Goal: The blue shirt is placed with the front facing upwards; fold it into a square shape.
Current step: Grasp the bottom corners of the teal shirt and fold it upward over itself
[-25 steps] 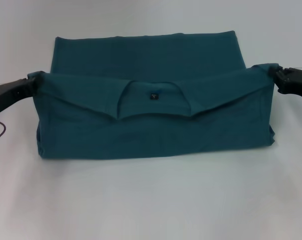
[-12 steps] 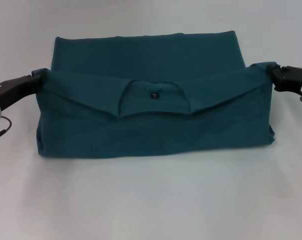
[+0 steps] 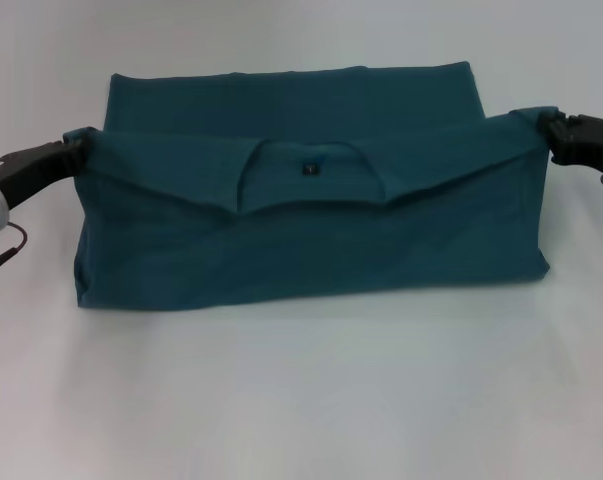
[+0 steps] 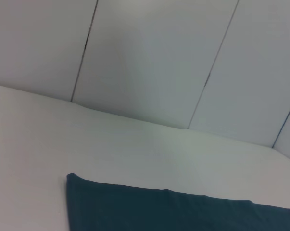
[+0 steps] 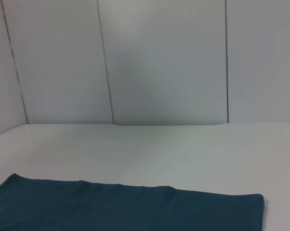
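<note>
White table (image 3: pixel 301 400) bears blue shirt (image 3: pixel 311 250) between both grippers.

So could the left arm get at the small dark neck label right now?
Probably not as things stand. The left gripper is shut on the blue shirt at its left corner, as the right gripper is opposite. The neck label lies uncovered mid-shirt, so letting go would free the way.

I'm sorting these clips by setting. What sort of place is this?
Probably a lab or test booth, not a home: a bare white table, plain pale wall panels behind it, and only the blue shirt, held by the left hand and right hand.
</note>
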### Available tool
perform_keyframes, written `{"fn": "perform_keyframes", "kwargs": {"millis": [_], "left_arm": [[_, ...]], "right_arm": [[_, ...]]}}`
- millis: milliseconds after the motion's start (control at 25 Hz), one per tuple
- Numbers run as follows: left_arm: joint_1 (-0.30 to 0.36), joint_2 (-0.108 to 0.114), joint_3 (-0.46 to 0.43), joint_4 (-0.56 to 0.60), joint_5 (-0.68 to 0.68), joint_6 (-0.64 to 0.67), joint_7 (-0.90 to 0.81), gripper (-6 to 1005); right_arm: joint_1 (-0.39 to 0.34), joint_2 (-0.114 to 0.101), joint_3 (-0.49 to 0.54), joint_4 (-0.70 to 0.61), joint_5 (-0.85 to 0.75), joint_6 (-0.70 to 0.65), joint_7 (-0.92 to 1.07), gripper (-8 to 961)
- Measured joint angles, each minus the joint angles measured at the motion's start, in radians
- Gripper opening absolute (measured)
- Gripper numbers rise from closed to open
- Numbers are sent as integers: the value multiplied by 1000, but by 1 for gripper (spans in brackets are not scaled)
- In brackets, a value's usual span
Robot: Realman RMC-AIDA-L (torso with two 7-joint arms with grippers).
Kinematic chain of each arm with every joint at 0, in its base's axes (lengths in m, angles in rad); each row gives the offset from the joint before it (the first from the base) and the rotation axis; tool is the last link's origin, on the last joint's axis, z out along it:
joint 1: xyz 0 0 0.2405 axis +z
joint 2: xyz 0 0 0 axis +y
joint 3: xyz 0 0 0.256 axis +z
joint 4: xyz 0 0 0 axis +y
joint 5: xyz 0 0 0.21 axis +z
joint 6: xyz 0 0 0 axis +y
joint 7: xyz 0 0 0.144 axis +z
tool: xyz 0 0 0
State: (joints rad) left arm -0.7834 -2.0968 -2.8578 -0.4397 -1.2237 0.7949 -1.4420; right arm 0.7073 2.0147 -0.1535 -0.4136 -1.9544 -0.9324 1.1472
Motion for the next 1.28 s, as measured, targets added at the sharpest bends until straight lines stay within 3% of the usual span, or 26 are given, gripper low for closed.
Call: {"fn": "perform_keyframes", "kwargs": {"millis": [840, 1280], "left_arm": [[-39, -3, 0, 37, -25, -101, 45, 43], [-56, -17, 0, 47, -28, -141, 83, 46]], "right_arm": [[48, 3, -15, 32, 3, 124, -36, 41], [78, 4, -25, 78, 7, 176, -97, 48]]}}
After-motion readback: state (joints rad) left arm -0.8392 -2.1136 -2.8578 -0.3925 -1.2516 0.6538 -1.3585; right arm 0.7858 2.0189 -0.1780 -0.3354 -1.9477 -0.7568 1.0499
